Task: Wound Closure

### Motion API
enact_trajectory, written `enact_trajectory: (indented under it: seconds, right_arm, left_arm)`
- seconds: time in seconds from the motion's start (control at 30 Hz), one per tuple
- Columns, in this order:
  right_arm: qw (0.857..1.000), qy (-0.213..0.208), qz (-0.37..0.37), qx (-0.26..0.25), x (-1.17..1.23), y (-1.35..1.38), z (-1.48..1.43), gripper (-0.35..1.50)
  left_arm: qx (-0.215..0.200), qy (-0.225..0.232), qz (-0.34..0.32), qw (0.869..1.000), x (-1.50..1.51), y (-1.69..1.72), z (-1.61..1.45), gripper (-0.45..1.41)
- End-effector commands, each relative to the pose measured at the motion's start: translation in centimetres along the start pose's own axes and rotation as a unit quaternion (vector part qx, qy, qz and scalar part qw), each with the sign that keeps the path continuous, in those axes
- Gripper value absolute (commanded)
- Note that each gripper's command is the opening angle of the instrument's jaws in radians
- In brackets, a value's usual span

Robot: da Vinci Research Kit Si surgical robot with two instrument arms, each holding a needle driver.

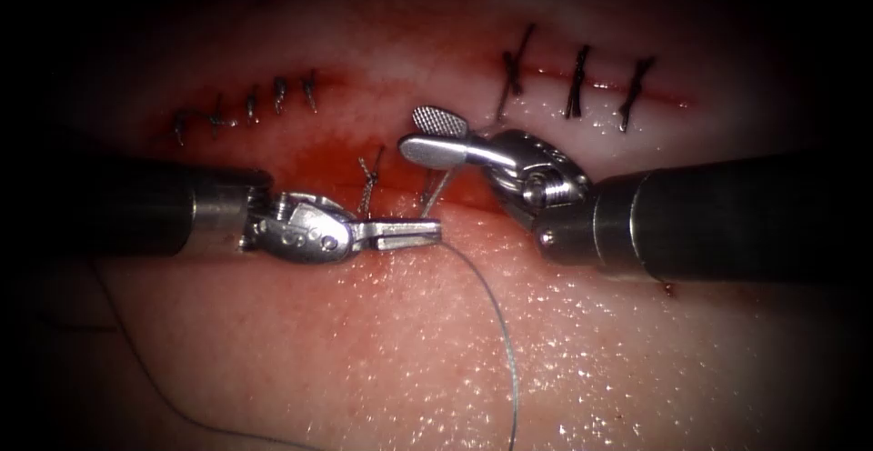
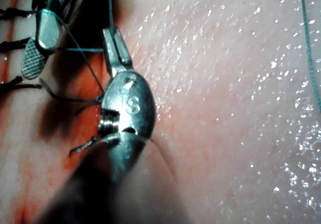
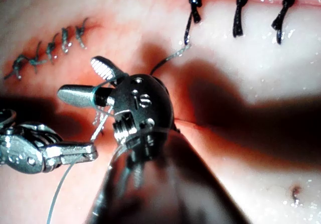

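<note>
Tissue (image 1: 436, 351): cut (image 1: 382, 155) running across, stitches (image 1: 575, 83) at both ends. My left tool (image 1: 427, 233): jaws pressed together on thread (image 1: 496, 315), which trails toward the viewer. My right tool (image 1: 432, 135): jaws spread over the cut's middle, holding nothing. Needle: I cannot tell where it lies.

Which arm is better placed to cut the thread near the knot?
Right, probably. The right pincer stands open just above the thread rising from the cut. The left pincer is shut on the thread, holding it.
</note>
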Motion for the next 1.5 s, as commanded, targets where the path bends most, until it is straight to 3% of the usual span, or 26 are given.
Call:
enact_trajectory:
  seconds: [0.03, 0.17, 0.3, 0.67, 0.87, 1.13, 1.43, 1.5]
  right_arm:
    - [1.0, -0.001, 0.004, -0.008, -0.13, 0.08, 0.01, 0.94]
    - [0.998, -0.009, 0.038, -0.058, -0.26, 0.26, -0.07, 0.83]
    - [0.991, -0.001, 0.094, -0.098, -0.45, 0.44, -0.09, 0.83]
    - [0.979, 0.011, 0.166, -0.117, -0.66, 0.78, -0.05, 0.83]
    - [0.977, 0.006, 0.172, -0.128, -0.69, 0.9, -0.05, 0.86]
    - [0.974, -0.005, 0.17, -0.153, -0.77, 1.24, 0.08, 0.94]
    - [0.98, 0.028, 0.138, -0.142, -0.56, 1.12, 0.23, 0.88]
    - [0.983, 0.032, 0.123, -0.136, -0.55, 1.08, 0.26, 0.69]
  left_arm:
    - [-0.001, -0.001, -0.001, 1.0, -0.05, 0.05, 0.06, -0.45]
    - [0.0, -0.001, -0.001, 1.0, -0.06, 0.04, 0.09, -0.45]
    - [-0.002, -0.003, -0.002, 1.0, -0.06, 0.04, 0.09, -0.45]
    - [-0.006, -0.003, 0.0, 1.0, -0.08, 0.06, 0.11, -0.45]
    - [-0.01, -0.003, 0.0, 1.0, -0.08, 0.07, 0.12, -0.45]
    - [-0.019, 0.001, 0.001, 1.0, -0.04, 0.14, 0.15, -0.45]
    - [-0.021, 0.002, 0.001, 1.0, -0.06, 0.19, 0.18, -0.45]
    - [-0.022, 0.003, -0.002, 1.0, -0.06, 0.2, 0.18, -0.45]
